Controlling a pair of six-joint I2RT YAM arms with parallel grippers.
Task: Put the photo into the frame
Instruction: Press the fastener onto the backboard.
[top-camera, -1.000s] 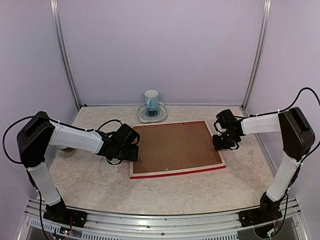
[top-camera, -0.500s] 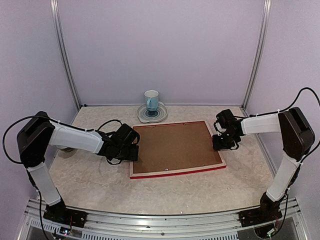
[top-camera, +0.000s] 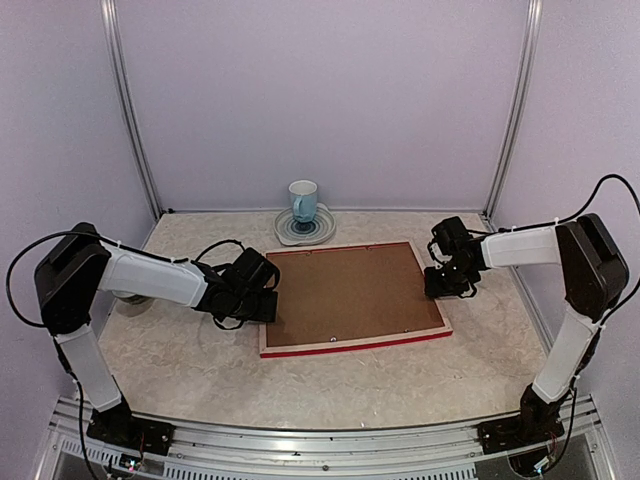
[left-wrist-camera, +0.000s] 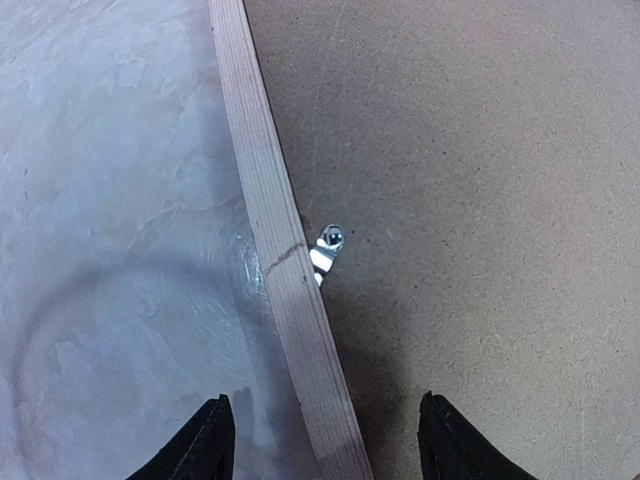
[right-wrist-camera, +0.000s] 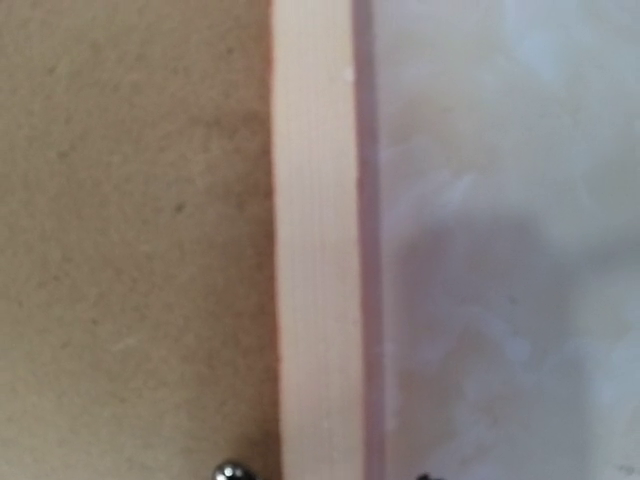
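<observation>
Marbled desk (top-camera: 200, 370): frame (top-camera: 350, 346) face-down; left claw (left-wrist-camera: 322, 405) apart, astride its 9 o'clock side; right claw (top-camera: 446, 284) at 3 o'clock, part open.

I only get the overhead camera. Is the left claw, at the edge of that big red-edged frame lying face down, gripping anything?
Observer: No. Its wrist camera shows the left claw open, straddling the pale wooden rail of the red-edged rectangular wooden frame: one black fingertip over the pale marbled table, the other over the brown fibreboard backing.
Operator: Any fastening on that backing?
Observer: A small silver metal tab lies on it beside the rail.
Operator: And the right claw?
Observer: Its wrist picture is blurred, but the claw is part open.
</observation>
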